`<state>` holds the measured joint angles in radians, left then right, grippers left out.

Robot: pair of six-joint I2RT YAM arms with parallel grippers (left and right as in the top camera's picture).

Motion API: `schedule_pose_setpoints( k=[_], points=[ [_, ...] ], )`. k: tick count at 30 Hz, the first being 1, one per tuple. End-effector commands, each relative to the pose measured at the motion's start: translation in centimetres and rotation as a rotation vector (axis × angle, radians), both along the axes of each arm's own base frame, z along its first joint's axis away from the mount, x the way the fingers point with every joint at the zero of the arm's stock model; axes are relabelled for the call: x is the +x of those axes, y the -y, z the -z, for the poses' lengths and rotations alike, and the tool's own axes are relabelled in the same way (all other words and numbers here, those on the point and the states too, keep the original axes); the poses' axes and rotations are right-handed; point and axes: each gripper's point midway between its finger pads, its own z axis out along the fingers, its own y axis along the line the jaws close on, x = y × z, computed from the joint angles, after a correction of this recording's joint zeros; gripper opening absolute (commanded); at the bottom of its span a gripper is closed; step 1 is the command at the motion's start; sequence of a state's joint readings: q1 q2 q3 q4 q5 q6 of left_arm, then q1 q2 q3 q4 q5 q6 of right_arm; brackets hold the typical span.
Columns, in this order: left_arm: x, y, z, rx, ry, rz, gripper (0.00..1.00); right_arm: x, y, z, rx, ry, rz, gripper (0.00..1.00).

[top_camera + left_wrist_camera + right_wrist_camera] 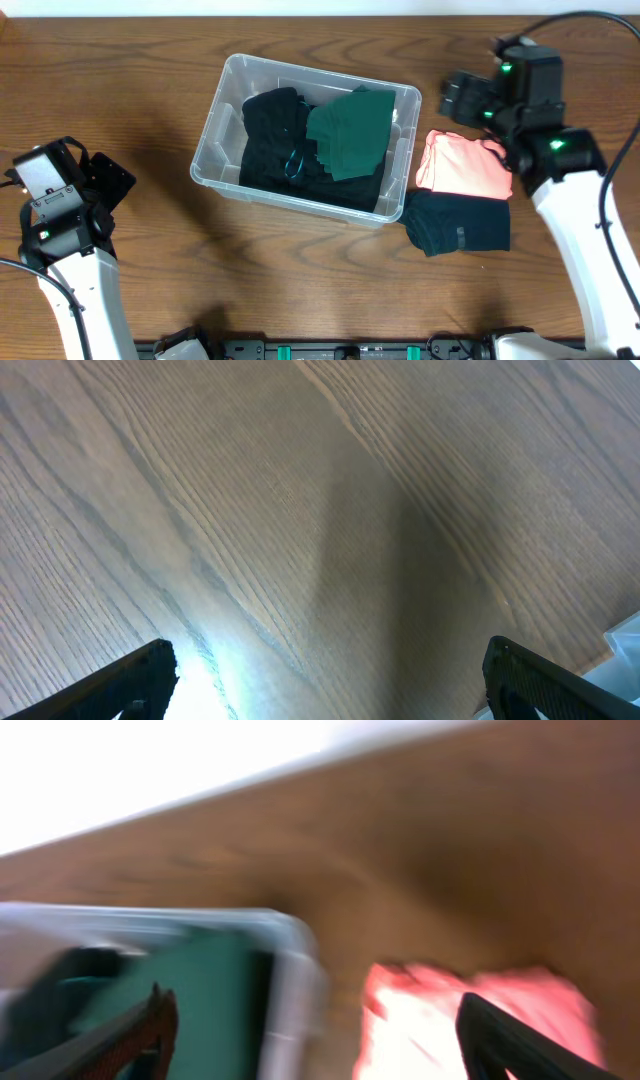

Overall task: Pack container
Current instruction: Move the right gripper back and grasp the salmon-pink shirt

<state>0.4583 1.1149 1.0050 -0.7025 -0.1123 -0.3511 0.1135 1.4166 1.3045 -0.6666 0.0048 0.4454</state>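
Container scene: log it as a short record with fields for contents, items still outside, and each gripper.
container: clear bin on the wooden table
inside: black garment, dark green garment partly over it
outside: pink folded garment and dark folded garment, on the table right of the bin
left gripper: open, empty, over bare wood
right gripper: open, empty, above the bin's edge and the pink garment; view blurred
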Motion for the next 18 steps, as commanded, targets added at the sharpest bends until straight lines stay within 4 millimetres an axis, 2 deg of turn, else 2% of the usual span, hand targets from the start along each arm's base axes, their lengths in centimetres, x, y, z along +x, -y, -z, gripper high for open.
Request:
schedule_pose_setpoints(
  k=[1, 5, 8, 11, 13, 16, 18],
  points=[
    [-0.1, -0.4, -0.2, 0.009, 0.0, -0.015, 0.98, -0.5, 3.6, 4.1, 0.041, -0.152, 0.106, 0.96],
    [-0.1, -0.4, -0.2, 0.009, 0.0, -0.015, 0.98, -1.4, 5.5, 8.5, 0.078, -0.313, 0.09, 0.98],
    [-0.1, -0.4, -0.2, 0.009, 0.0, -0.015, 0.98, -2.8, 7.7, 12.0, 0.066, -0.451, 0.139, 0.99],
    [-0.1, -0.4, -0.2, 0.009, 0.0, -0.015, 0.98, -3.5, 9.8, 14.6, 0.069, -0.532, 0.165, 0.99],
    [-0.1, -0.4, -0.2, 0.009, 0.0, -0.015, 0.98, -3.7, 10.3, 16.0, 0.116, -0.566, 0.147, 0.99],
    [-0.1, -0.4, -0.2, 0.009, 0.0, -0.015, 0.98, -3.8, 9.9, 18.1, 0.194, -0.61, 0.09, 0.99],
    [-0.1, -0.4, -0.2, 0.009, 0.0, -0.015, 0.98, -4.1, 10.3, 19.9, 0.191, -0.655, 0.103, 0.99]
  ],
)
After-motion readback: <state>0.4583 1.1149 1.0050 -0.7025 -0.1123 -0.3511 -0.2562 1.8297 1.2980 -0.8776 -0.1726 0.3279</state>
